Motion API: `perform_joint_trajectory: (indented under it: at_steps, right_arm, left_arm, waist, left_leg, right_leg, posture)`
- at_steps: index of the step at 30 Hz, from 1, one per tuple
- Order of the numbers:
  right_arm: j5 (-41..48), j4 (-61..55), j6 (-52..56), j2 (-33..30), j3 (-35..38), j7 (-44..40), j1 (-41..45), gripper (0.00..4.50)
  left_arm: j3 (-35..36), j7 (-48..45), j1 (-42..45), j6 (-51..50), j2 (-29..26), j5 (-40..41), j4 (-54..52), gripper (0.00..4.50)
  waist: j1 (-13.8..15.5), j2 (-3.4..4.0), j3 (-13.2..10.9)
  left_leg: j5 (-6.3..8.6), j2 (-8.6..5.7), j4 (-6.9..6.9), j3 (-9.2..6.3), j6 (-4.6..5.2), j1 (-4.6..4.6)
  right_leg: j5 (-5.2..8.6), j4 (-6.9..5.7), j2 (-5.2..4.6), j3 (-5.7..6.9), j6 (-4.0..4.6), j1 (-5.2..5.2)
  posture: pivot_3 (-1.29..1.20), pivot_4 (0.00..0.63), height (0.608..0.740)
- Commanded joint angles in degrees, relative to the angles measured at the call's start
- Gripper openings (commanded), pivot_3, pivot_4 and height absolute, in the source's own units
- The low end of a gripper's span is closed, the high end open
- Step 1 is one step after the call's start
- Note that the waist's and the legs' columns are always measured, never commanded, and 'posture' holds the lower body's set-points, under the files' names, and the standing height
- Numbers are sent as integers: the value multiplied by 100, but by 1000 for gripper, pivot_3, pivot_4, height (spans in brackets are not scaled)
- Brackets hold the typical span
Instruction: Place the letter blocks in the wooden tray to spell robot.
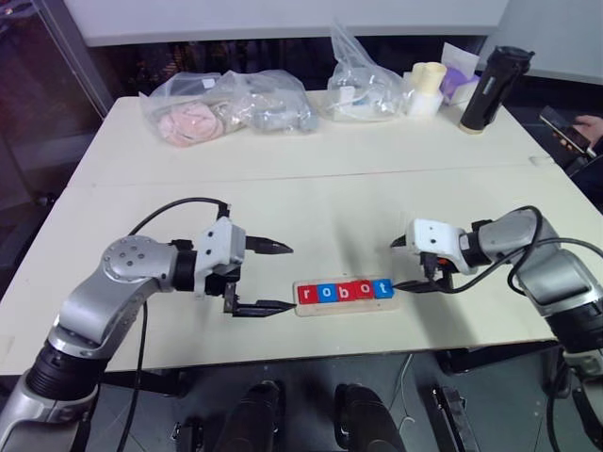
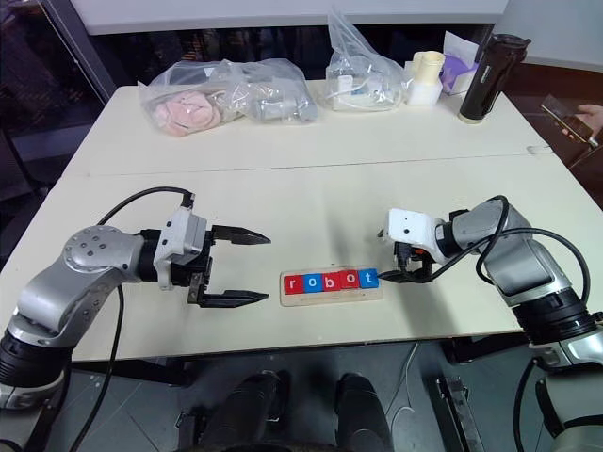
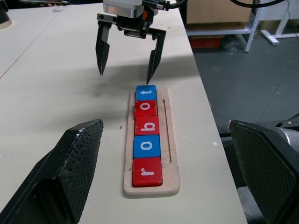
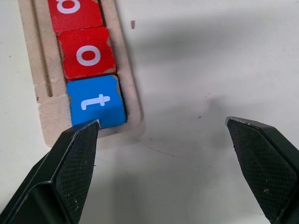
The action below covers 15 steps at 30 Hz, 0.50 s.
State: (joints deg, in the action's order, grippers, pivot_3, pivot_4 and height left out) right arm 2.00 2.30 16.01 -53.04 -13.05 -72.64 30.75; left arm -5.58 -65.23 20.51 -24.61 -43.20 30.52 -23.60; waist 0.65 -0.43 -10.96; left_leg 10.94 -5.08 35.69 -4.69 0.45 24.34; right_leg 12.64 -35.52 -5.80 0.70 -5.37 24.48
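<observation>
Looking across the worktop (image 1: 311,202), the wooden tray (image 1: 345,307) lies near its front edge, the five letter blocks (image 1: 345,291) seated in it and reading "robot", so the spelling looks done. The left pincer (image 1: 273,278) stands wide open and empty at the tray's nine o'clock; the right pincer (image 1: 403,264), equally open and empty, sits at three o'clock. I'd worry about that right one: a careless pull-away could clip the blue t block (image 4: 96,103) and shove the row. The right wrist view shows one fingertip (image 4: 79,140) just beside that block; the head views can't settle it.
</observation>
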Motion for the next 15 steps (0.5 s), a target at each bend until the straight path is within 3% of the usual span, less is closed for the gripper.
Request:
perform_joint_trajectory:
  at_steps: [1,15]
  right_arm:
    - [36,-71,-62,-114,215,22,-16,4448]
    - [-10,-213,7,179,22,75,18,4448]
  left_arm:
    - [82,-7,60,36,-20,16,-79,4500]
    - [138,29,36,-37,-62,53,-147,4500]
  waist:
    - [0,0,0]
    - [-4,0,0]
  left_leg:
    - [0,0,0,0,0,0]
    - [0,0,0,0,0,0]
  right_leg:
    - [0,0,0,0,0,0]
    - [0,-1,0,0,0,0]
  posture:
    - [0,150,738]
    - [0,150,738]
